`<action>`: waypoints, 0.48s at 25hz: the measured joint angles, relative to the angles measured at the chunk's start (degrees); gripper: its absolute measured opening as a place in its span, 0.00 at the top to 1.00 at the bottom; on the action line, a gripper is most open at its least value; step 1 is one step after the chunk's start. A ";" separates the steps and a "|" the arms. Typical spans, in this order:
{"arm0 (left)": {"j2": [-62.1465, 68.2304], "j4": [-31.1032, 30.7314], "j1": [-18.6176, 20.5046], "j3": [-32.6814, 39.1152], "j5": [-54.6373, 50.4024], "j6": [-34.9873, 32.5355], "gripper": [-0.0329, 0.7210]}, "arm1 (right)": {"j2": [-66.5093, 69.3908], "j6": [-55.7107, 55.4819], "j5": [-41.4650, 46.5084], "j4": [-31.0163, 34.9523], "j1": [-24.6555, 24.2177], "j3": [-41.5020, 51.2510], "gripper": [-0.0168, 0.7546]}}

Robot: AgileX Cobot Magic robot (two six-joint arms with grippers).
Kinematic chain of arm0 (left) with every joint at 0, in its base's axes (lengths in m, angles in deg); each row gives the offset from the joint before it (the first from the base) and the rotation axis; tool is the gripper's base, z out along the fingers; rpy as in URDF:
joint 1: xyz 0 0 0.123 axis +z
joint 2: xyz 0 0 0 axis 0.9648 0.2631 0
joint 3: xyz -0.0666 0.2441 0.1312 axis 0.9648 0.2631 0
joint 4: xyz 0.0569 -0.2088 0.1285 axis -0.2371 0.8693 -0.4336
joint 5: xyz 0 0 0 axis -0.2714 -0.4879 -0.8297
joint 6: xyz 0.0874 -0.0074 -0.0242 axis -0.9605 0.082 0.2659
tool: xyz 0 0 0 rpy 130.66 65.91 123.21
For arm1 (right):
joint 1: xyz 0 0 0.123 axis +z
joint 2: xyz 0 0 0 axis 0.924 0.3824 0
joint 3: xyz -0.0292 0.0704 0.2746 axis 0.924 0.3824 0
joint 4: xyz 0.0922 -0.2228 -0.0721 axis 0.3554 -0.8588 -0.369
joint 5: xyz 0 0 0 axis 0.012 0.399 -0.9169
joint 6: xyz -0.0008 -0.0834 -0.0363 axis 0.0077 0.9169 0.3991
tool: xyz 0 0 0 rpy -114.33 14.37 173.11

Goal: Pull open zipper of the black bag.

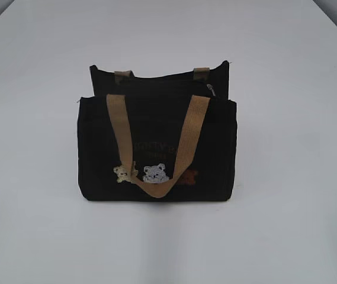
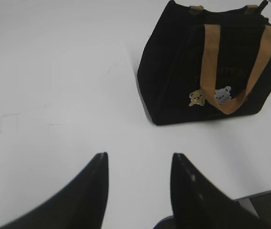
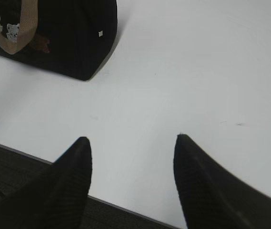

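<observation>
the small black fabric tote with tan webbing handles [image 1: 156, 151] stands upright near the middle of the white surface [image 1: 292, 231], its front with the little bear patches [image 1: 156, 173] facing us in the exterior view. the thin black zipper line [image 1: 174, 81] runs along the top between the two fabric walls, so its long axis lies left to right across that view, and the small silvery slider [image 1: 211, 90] sits near the right end of that line. we judge that the pull must therefore travel leftward along the top edge.

neither arm shows in the exterior view. in the left wrist view our left end effector [image 2: 137, 162] hangs over bare surface with its jaws apart and nothing between them; the bag lies ahead and to its right, well apart. in the right wrist view our right end effector [image 3: 133, 145] also stands open and empty, with the bag ahead and to its left, well apart, the bag's lower front and end showing. it sits near the surface's near edge, whose dark border shows under the fingers.

since the slider is at the right end, we judge the right arm the better placed for it, while the left could steady the bag's other end. there is open room on all sides of the bag. the drooping front handle [image 1: 187, 139] hangs down the front panel, away from the zip.
</observation>
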 joint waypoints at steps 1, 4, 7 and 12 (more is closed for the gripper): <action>0.00 0.00 0.00 0.00 0.00 0.00 0.54 | 0.00 0.00 -0.05 0.00 0.00 0.00 0.42; 0.00 0.00 0.44 0.00 0.01 0.00 0.56 | 0.00 0.00 -0.18 0.05 -0.11 0.00 0.42; 0.00 0.06 5.45 0.00 0.06 0.00 0.58 | 0.00 0.00 -0.18 0.05 -3.12 0.00 0.42; 0.00 0.06 14.28 0.00 0.13 0.00 0.62 | 0.00 -0.05 -0.24 0.11 -9.14 0.00 0.42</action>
